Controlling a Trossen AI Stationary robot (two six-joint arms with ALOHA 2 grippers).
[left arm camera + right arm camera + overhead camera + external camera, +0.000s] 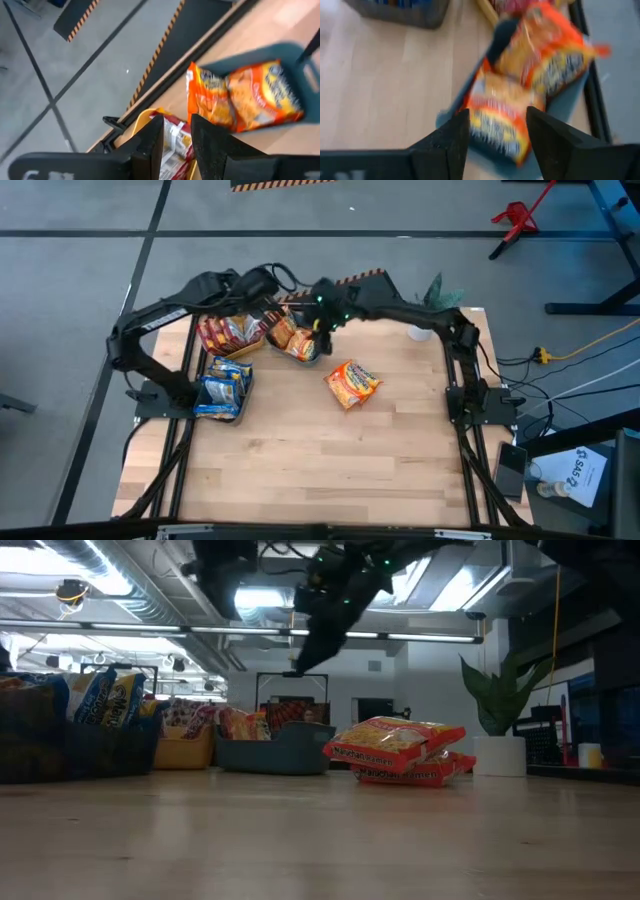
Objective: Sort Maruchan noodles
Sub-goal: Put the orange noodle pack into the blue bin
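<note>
Two orange Maruchan packets lie stacked on the bare table. More orange ones fill a teal bin, red ones a yellow bin, blue ones a dark bin. My left gripper hangs above the far side of the yellow and teal bins. It is open by a narrow gap with nothing in it. My right gripper hovers open over the teal bin. The bin's orange packets show between its fingers, and nothing hangs from it in the low view.
A white pot with a green plant stands at the table's far right corner. The three bins cluster at the far left. The wood of the near half lies bare. Black frame rails run along both sides.
</note>
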